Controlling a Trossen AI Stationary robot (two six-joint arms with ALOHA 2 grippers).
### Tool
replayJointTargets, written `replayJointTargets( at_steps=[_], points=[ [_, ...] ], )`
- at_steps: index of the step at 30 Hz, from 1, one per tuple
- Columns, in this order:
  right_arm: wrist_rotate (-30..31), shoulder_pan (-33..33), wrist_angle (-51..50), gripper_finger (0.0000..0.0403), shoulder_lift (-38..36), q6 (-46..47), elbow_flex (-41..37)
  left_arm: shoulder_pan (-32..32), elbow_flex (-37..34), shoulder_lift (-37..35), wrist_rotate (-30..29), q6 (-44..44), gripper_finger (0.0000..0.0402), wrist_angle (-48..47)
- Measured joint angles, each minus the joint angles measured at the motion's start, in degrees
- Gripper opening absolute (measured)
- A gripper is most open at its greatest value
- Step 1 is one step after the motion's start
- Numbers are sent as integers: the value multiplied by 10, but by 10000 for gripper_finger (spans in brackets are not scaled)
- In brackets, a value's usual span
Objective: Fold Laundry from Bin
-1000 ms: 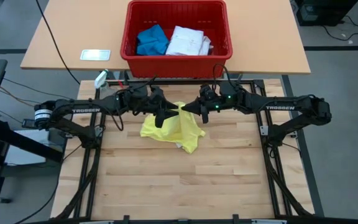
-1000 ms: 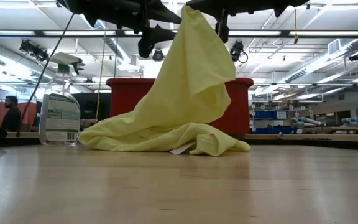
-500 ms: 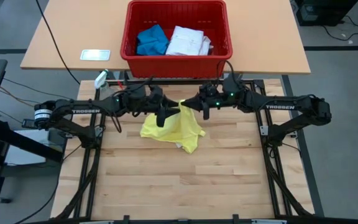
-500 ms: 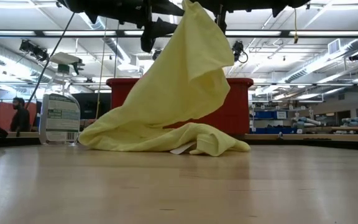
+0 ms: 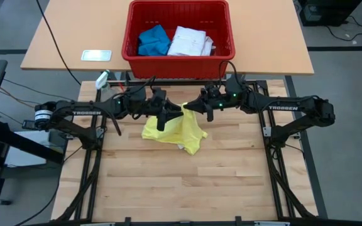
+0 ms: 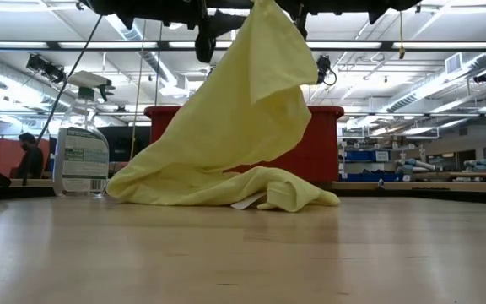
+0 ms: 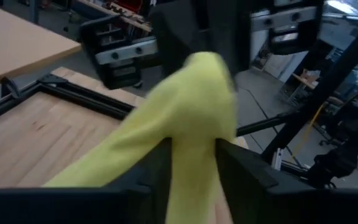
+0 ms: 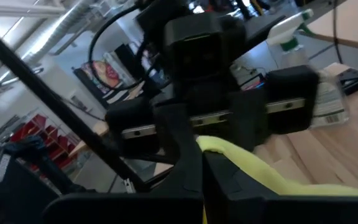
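Note:
The bright yellow T-shirt (image 5: 176, 129) is drawn up into a peak (image 6: 265, 10). Its lower part (image 6: 226, 187) lies bunched on the wooden table. My right gripper (image 5: 192, 110) is shut on the peak. My left gripper (image 5: 166, 117) is open just to the left of it, its fingers on either side of the hanging cloth (image 7: 194, 124); I cannot tell whether they touch it. The red bin (image 5: 131, 37) stands at the far side and holds a blue piece (image 5: 153, 40) and a white piece (image 5: 190, 41). My right gripper pinches a bunched fold at the T-shirt's top (image 8: 211, 147) between its two fingers; how many layers, I cannot tell. The fingers come level from the table's right. The cloth hangs below them in a slanting sheet, and its lower part lies slack on the table.
A spray bottle (image 6: 81, 156) stands at the table's far left. A white card (image 5: 97, 55) lies on the tan table left of the bin. The black frame rails (image 5: 275, 163) run along the table's sides. Bare wood lies in front of the shirt.
My right gripper has gone slightly up and toward the far edge, drawing the T-shirt's peak higher while its lower part stays on the table. My left gripper has risen toward the hanging cloth.

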Motion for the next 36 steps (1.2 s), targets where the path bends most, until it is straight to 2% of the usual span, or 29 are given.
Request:
replayJointTargets(
  at_steps=[4,6,11,17,20,24,26,30,36],
  points=[
    [32,-4,-2,0,0,3,0,-3,0,0,-12,-6,24,0],
    [52,-5,-2,0,0,10,0,-3,0,0,-21,-19,9,0],
    [93,-7,-1,0,0,13,0,-2,0,0,-56,-55,13,0],
    [109,-7,14,4,0,0,0,7,0,2,-83,-43,42,8],
    [130,-7,7,27,0,-13,0,24,1,1,-85,-71,27,12],
    [143,-16,-24,78,0,-28,0,34,22,-34,-80,-74,6,-16],
    [143,-19,-49,105,0,-35,0,33,39,-60,-78,-67,4,-49],
    [142,-20,-111,148,0,-46,0,33,92,-98,-95,-41,2,-175],
    [111,-1,-171,180,14,-83,0,33,182,-112,-111,-25,1,-322]
  ],
)
